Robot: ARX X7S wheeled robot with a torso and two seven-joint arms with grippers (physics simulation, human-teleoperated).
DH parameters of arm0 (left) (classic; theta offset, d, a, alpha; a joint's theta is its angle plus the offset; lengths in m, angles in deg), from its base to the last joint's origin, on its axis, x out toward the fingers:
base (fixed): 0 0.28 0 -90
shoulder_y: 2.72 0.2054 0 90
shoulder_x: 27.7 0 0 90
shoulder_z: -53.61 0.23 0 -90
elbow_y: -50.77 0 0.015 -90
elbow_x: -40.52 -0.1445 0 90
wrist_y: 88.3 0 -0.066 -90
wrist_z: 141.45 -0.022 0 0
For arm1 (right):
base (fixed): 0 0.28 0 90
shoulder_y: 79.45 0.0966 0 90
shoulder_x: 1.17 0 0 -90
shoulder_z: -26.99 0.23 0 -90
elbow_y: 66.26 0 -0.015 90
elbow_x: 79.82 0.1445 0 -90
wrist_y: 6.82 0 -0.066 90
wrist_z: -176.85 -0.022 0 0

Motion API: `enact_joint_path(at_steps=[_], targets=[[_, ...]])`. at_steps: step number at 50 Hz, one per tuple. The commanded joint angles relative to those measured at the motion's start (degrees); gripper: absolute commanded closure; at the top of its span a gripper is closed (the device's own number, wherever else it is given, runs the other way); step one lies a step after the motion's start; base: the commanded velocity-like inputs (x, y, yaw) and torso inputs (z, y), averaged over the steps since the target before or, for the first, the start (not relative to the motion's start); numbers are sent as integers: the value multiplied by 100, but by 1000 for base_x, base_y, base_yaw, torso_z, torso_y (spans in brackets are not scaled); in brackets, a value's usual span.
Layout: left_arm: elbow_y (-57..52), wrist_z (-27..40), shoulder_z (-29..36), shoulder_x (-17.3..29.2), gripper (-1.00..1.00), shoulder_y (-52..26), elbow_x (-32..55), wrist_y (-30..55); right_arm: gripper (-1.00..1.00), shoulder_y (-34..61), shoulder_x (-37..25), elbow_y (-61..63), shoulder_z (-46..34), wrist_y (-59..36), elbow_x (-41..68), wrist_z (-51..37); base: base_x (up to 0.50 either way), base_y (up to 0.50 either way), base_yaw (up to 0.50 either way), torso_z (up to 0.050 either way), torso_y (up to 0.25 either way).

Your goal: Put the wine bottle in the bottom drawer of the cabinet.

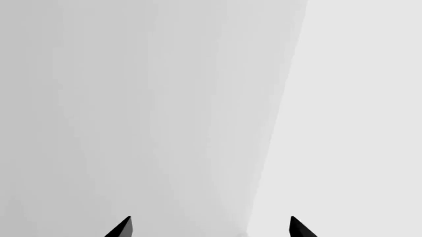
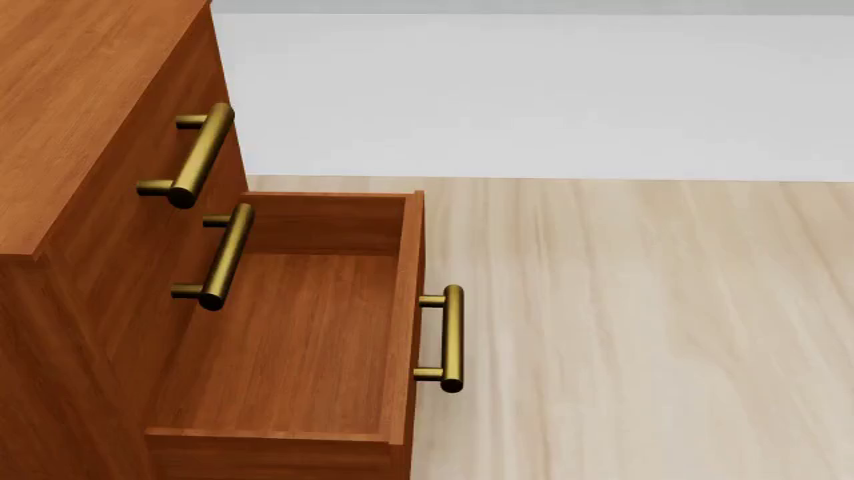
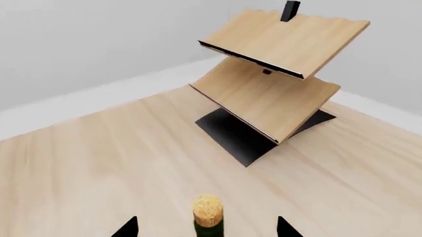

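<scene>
The right gripper (image 3: 207,228) has its two finger tips spread on both sides of the bottle (image 3: 208,216), whose cork stands between them; contact is cut off, so I cannot tell if it grips. The left gripper (image 1: 209,228) is open before a blank wall. The bottom drawer (image 2: 287,340) of the cabinet (image 2: 80,150) is pulled out; no arm shows near it

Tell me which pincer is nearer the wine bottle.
Right. The right pincer has its fingertips either side of the wine bottle, whose cork sits between them. The left pincer faces only blank grey surfaces, with no bottle in its view.
</scene>
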Motion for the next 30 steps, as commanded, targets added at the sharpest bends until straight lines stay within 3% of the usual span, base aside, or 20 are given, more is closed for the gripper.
enact_joint_path(at_steps=[1,30], targets=[[0,-4,26,0,-100,2,-10,-7,-100,-31,129,-193,-706,196,-1035,442,0,0,0,0,0],[-9,39,23,30,-100,10,49,-35,-100,-34,48,-827,-1888,773,-2261,700,0,0,0,0,0]])
